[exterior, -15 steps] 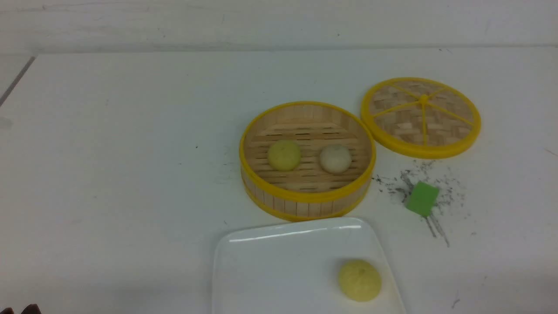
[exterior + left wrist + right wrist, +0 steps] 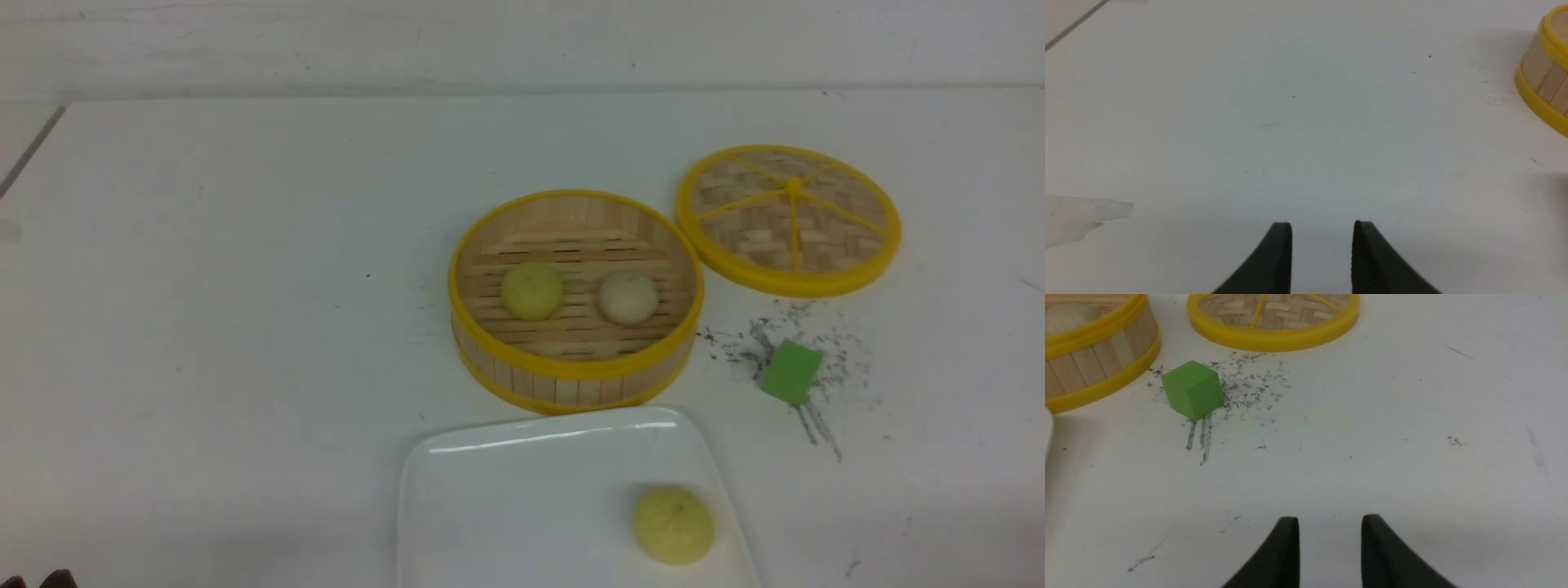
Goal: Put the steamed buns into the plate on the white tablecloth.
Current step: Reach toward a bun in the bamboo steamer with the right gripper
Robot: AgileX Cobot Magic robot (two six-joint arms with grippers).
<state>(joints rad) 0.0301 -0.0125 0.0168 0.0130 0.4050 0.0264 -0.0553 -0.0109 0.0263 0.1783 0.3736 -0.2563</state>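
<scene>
One pale yellow steamed bun lies on the white plate near its right rim. Another yellow bun and a whitish bun sit side by side in the bamboo steamer just behind the plate, all on the white tablecloth. My left gripper hovers open over bare cloth, left of the steamer, with nothing between its fingers. My right gripper is also open and empty, over scuffed cloth right of the plate. Only a bit of my left gripper shows in the front view.
The steamer's woven lid lies flat at the back right. A green cube stands among dark scuff marks between the lid and the plate, and it shows ahead of the right gripper. The plate's near part runs out of the front view.
</scene>
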